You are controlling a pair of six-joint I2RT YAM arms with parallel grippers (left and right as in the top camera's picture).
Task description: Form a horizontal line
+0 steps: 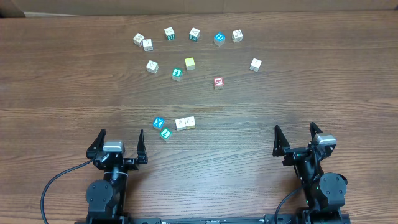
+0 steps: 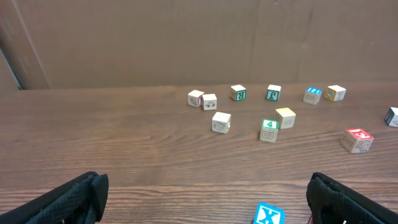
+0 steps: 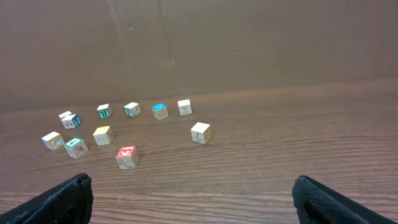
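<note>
Several small letter blocks lie scattered on the wooden table. A far row runs from a white pair (image 1: 143, 42) to a blue block (image 1: 219, 38) and a white one (image 1: 237, 35). A yellow block (image 1: 189, 63), a green block (image 1: 177, 73) and a red block (image 1: 218, 82) sit mid-table; the red one also shows in the right wrist view (image 3: 127, 157). Nearer me lie a blue X block (image 1: 158, 122), also in the left wrist view (image 2: 269, 215), a teal block (image 1: 165, 133) and two white blocks (image 1: 185, 123). My left gripper (image 1: 117, 145) and right gripper (image 1: 294, 140) are open and empty at the near edge.
A lone white block (image 1: 255, 64) lies at the right of the group. A brown cardboard wall (image 2: 186, 37) stands behind the table's far edge. Bare wood lies between the grippers and the nearest blocks.
</note>
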